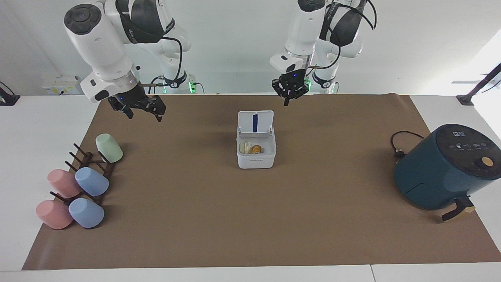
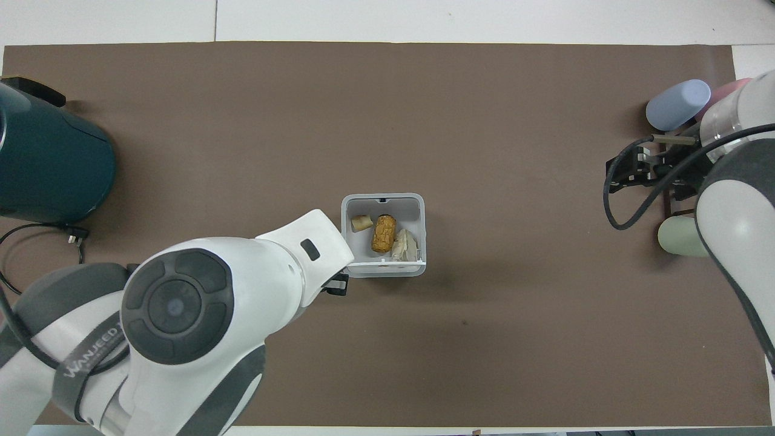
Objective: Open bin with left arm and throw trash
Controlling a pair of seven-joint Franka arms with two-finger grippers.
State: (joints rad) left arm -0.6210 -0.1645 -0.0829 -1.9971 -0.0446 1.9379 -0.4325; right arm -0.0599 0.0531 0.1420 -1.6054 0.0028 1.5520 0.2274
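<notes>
Bin point(image 1: 256, 156) open, left gripper point(image 2: 339, 284) mostly hidden

The left gripper point(image 1: 290, 95) is hanging raised, pointing down, its fingers seemingly close together. The right gripper point(image 1: 141, 111) is hovering raised too, fingers point(image 1: 159, 114) spread apart.

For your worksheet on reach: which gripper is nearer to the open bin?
Left. The left gripper hangs just robot-side of the bin; the right gripper hangs toward the cup rack.
</notes>
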